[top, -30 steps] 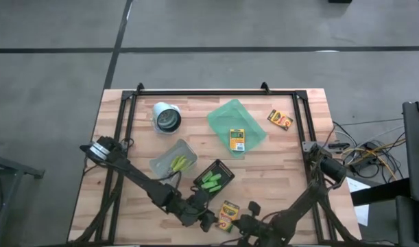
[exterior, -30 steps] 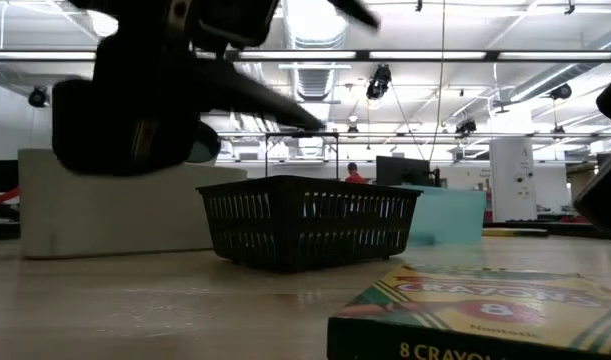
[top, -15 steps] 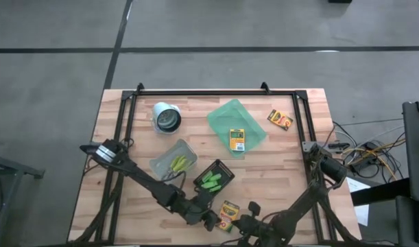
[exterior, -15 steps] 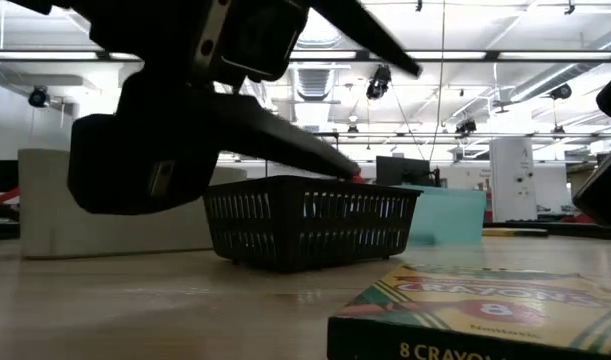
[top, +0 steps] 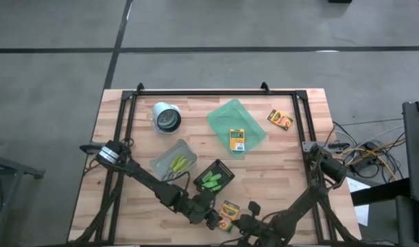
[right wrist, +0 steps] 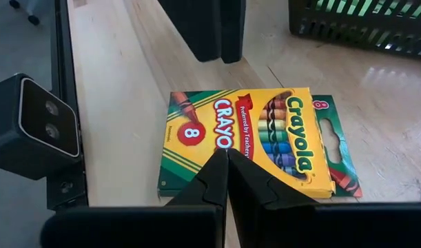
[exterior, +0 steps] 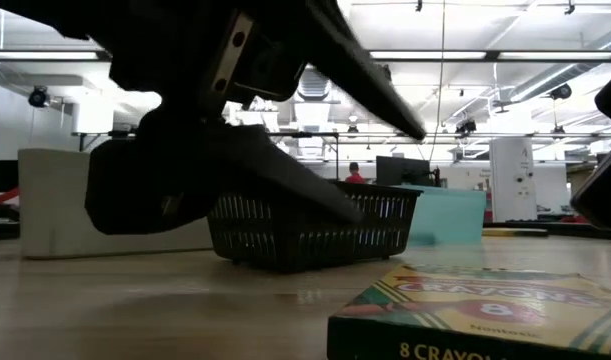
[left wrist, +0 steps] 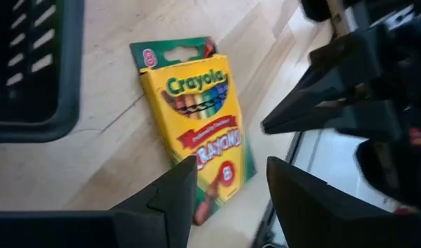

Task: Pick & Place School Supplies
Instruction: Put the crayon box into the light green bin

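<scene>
The left gripper (left wrist: 224, 189) hangs right over the Crayola crayon box (left wrist: 200, 120) at the near edge of the table, its two dark fingers (left wrist: 172, 200) spread apart with nothing between them, the gap lined up over the box's lower end. From the table-height camera the arm covers the upper left of the frame, low and close to the wood, with the box (exterior: 485, 310) lying flat in front. That box, seen from above (top: 228, 213), sits just beside the black mesh basket (top: 214, 177), which already holds several bright green markers (top: 210, 180).

The right gripper (right wrist: 226, 172) is on the opposite side of the same box, fingers pressed together and empty, the tips just over the box's edge. That, I'd say, is the worry: both arms are crowded round one small flat thing, and if the left one drops to grasp while the right stays put, they could knock together or shove the box off line. The box also lies flat on the wood near the table's front, so a closing pinch may slide it or skid off its slick faces rather than lift it.

Farther out, a second crayon box (top: 236, 138) rests on the translucent green tray (top: 226, 113), a third (top: 280, 120) lies alone toward the far right corner, and the clear bin (top: 162, 161) holds yellow-green items (top: 179, 163).
</scene>
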You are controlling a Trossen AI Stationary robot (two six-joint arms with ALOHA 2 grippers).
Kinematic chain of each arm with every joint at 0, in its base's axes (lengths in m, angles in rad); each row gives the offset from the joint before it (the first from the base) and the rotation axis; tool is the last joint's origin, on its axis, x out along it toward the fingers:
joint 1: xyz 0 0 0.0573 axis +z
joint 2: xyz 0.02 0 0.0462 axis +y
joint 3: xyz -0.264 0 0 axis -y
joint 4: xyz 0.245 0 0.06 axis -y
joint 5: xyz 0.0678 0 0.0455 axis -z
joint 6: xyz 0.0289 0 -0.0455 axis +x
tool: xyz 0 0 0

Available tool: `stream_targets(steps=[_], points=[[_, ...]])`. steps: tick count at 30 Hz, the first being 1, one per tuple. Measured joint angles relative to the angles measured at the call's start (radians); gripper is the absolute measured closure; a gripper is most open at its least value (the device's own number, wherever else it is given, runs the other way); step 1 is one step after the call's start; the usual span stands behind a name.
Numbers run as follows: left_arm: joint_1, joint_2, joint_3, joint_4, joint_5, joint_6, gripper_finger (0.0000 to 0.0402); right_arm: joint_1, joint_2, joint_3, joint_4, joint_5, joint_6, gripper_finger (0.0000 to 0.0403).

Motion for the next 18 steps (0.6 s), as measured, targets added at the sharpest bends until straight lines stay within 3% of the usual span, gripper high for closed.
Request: stream_targets(steps=[5,18], points=[[0.000,0.007,0.000,-0.028,0.013,0.049,0.0221,0.000,0.000,-0.001,-0.001,0.000,0.000,0.0394],[0.003,0.026,0.002,-0.046,0.040,0.004,0.0221,0.000,0.000,-0.006,-0.007,-0.002,0.005,0.0394]])
